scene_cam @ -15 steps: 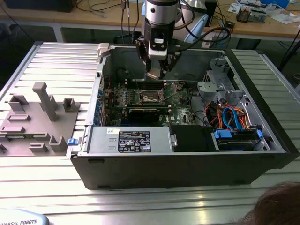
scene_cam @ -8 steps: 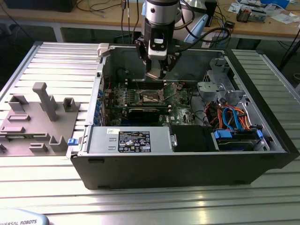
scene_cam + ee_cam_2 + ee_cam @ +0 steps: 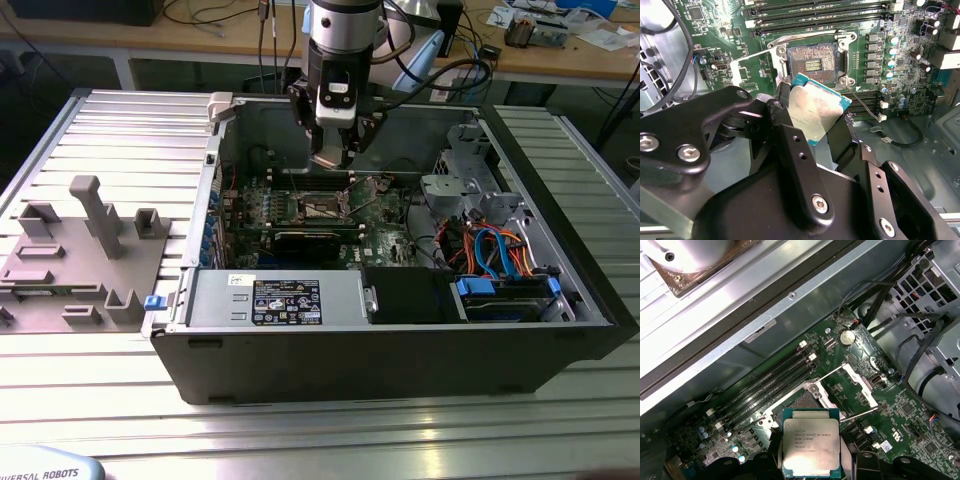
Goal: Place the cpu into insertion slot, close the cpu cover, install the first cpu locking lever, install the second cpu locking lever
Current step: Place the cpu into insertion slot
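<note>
Black metal fingers (image 3: 788, 137) of the pincer (image 3: 812, 119) sit closest to us in the second wrist view, pinching the cpu (image 3: 815, 107) by two opposite edges. The chip is slightly longer than it is wide. Its dull silver top faces the camera in both wrist views, and one green-rimmed corner points toward the insertion slot (image 3: 815, 62). We see the chip hanging clear of the slot, not seated.

In the first wrist view the cpu (image 3: 811, 449) covers part of the insertion slot (image 3: 801, 401), and the fingers grip its left and right edges. Beyond, the cpu cover (image 3: 862, 385) stands open beside the slot, with green motherboard (image 3: 900, 415) showing through its window.

In the exterior view the pincer (image 3: 333, 157) hovers at the upper centre of the frame, inside the open computer case (image 3: 400, 350) and above the insertion slot (image 3: 322, 207). The chip there is hard for us to make out. The case rests on a ribbed metal desk (image 3: 300, 430).
</note>
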Action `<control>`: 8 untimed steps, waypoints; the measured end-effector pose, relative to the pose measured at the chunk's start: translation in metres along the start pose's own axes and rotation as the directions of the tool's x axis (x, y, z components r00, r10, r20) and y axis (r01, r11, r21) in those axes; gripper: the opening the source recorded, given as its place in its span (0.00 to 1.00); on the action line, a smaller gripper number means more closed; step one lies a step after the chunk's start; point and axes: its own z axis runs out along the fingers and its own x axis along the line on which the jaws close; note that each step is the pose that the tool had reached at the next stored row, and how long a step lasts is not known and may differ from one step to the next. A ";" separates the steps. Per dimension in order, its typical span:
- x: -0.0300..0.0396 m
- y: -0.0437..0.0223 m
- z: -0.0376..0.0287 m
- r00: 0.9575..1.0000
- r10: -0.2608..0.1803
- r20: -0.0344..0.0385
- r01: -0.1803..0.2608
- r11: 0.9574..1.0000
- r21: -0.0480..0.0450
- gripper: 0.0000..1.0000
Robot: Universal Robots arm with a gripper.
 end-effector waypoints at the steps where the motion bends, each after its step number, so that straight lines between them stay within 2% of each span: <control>1: 0.0000 0.0000 0.0000 1.000 0.000 0.000 0.000 1.000 0.000 0.54; 8: 0.0000 0.0000 0.0003 1.000 0.002 0.000 -0.002 1.000 0.000 0.54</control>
